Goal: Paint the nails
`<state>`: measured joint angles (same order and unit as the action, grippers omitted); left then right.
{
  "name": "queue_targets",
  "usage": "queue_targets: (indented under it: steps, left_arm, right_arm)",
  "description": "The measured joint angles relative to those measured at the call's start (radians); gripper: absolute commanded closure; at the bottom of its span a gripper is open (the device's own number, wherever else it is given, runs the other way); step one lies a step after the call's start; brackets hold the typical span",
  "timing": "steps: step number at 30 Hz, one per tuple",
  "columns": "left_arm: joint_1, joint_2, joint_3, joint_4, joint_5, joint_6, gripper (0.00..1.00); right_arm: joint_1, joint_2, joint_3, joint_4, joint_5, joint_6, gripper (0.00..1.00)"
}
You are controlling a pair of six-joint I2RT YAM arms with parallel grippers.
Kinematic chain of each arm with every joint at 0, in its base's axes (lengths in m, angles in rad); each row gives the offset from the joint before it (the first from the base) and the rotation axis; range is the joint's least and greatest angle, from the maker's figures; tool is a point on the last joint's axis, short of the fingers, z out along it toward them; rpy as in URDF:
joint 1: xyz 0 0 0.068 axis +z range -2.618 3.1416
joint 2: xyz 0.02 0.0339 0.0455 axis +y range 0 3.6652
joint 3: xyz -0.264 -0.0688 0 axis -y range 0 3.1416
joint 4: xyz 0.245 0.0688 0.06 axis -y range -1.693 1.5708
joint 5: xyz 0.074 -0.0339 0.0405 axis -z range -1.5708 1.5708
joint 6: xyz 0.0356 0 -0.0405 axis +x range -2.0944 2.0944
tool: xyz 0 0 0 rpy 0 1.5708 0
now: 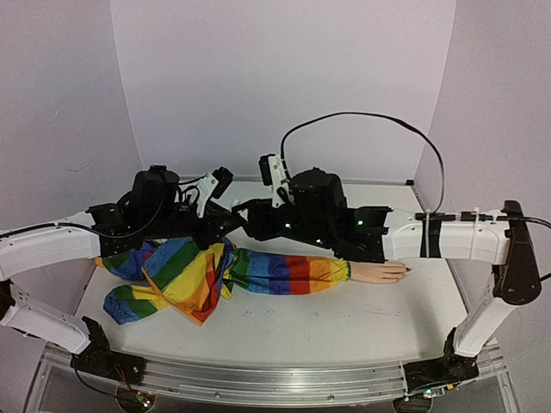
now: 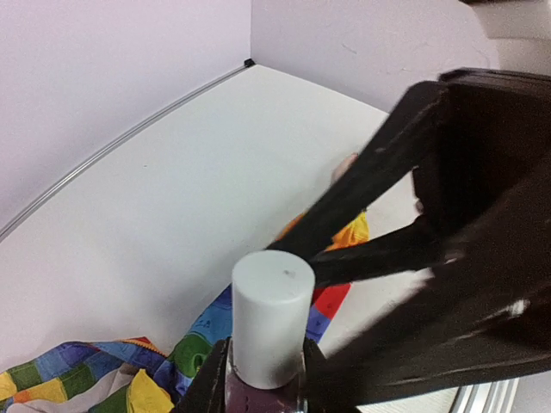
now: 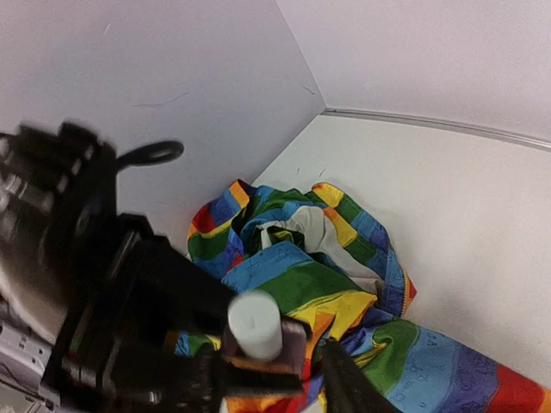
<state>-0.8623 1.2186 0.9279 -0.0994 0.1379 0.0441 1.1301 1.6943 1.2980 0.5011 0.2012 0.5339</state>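
Left fingers [image 2: 213,387] clamp the bottle [image 2: 258,397] below its white cap [image 2: 271,314]. Right fingers [image 3: 349,387] sit by that cap at 2 o'clock; gripping or not, I cannot tell. Nails [image 1: 405,270] lie at the sleeve's [image 1: 284,271] 3 o'clock end on the counter [image 1: 344,327], well apart.

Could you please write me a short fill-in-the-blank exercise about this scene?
1. The left fingers clamp a small bottle with a ___ cap.
2. The mannequin hand sticks out of the sleeve's ___ end.
3. The sleeve is striped in ___ colours.
Missing words: white; right; rainbow.
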Motion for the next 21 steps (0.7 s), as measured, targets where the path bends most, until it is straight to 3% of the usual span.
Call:
queue_targets:
  steps: [3, 6, 12, 14, 16, 21]
  left_arm:
    - [0.039, 0.001, -0.002, 0.014, -0.001, -0.016, 1.0]
    - [0.059, -0.002, -0.011, 0.033, 0.059, -0.019, 1.0]
    - [0.061, -0.01, -0.026, 0.044, 0.448, -0.024, 1.0]
    - [0.06, 0.006, -0.015, 0.049, 0.59, -0.043, 1.0]
    - [0.058, 0.035, 0.002, 0.053, 0.699, -0.055, 1.0]
    - [0.058, 0.101, 0.027, 0.056, 0.852, -0.085, 1.0]
  right_arm:
    - [-0.061, -0.08, -0.079, -0.021, -0.127, -0.043, 0.33]
    - [-0.166, -0.161, -0.137, -0.023, -0.288, -0.066, 0.26]
    - [-0.3, -0.245, -0.215, 0.039, -0.597, -0.115, 0.24]
    - [-0.295, -0.247, -0.239, 0.086, -0.721, -0.118, 0.27]
    - [-0.288, -0.243, -0.261, 0.142, -0.834, -0.111, 0.38]
    - [-0.276, -0.214, -0.275, 0.286, -1.012, -0.073, 0.5]
